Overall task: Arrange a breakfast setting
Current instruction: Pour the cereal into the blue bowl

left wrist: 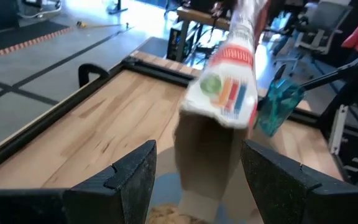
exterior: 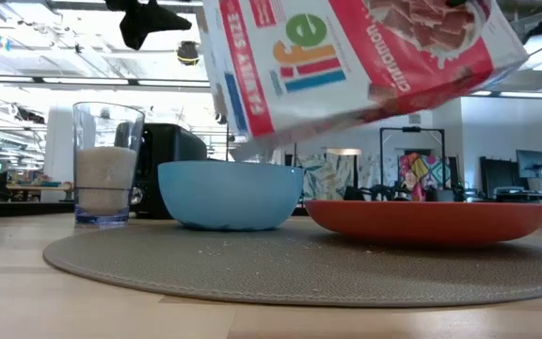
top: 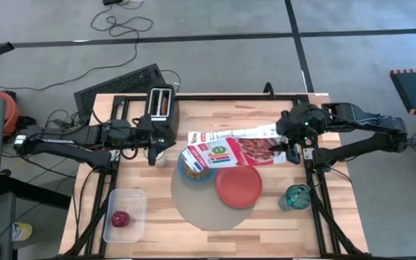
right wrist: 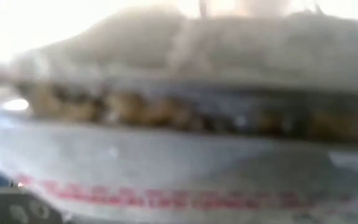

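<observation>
My right gripper [top: 289, 149] is shut on a red-and-white cereal box [top: 231, 149], which slants over the light-blue bowl [top: 191, 168]. The bowl and the red-orange plate [top: 238, 185] stand on the round grey-beige mat [top: 208, 209]. My left gripper [left wrist: 197, 180] is open and empty just left of the bowl, pointing toward the table's right edge. The teal glass [top: 297, 196] stands right of the mat. The red apple [top: 120, 218] lies in the clear tub [top: 125, 214]. A brown slice [top: 165, 105] sticks in the toaster [top: 163, 112]. No spoon shows. My right gripper holds the cereal box by its right end [top: 279, 144], coming at it from the table's right side. The fingers are hidden by the gripper body and the box, so the kind of hold does not show. The box is lifted clear, its left end [exterior: 252, 122] tipped down above the bowl.
A clear glass with white contents [exterior: 106, 165] stands at the mat's left edge, close by my left gripper. The toaster stands at the far edge behind it. The tub sits at the near left corner. Bare wood lies at the far middle and near right.
</observation>
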Action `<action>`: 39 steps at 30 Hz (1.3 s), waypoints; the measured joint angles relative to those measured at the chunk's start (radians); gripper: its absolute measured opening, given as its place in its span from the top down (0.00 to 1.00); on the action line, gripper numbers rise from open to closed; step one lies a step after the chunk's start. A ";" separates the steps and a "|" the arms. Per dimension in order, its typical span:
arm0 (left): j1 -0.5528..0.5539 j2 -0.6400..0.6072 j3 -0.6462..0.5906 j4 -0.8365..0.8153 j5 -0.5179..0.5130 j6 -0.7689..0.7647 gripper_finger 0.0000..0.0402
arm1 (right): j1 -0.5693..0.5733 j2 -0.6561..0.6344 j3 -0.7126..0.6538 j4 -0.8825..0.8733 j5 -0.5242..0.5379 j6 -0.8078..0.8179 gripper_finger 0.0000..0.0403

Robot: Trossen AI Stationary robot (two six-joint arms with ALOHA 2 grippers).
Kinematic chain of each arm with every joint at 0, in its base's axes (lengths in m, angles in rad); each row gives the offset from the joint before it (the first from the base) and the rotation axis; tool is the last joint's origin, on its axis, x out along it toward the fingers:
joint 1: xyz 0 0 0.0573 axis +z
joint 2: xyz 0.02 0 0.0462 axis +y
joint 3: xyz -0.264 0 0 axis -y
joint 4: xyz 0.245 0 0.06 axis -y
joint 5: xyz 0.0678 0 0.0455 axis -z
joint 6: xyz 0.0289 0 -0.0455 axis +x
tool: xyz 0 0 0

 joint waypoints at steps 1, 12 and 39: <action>-0.002 0.000 0.000 0.005 0.000 0.000 0.45 | 0.000 -0.016 -0.021 0.017 0.000 0.007 0.48; -0.023 0.012 0.000 0.053 -0.039 -0.002 0.45 | 0.000 -0.179 -0.214 0.157 -0.008 0.044 0.48; -0.059 0.109 0.000 0.124 -0.044 0.047 0.45 | 0.000 -0.520 -0.528 0.555 -0.027 0.095 0.48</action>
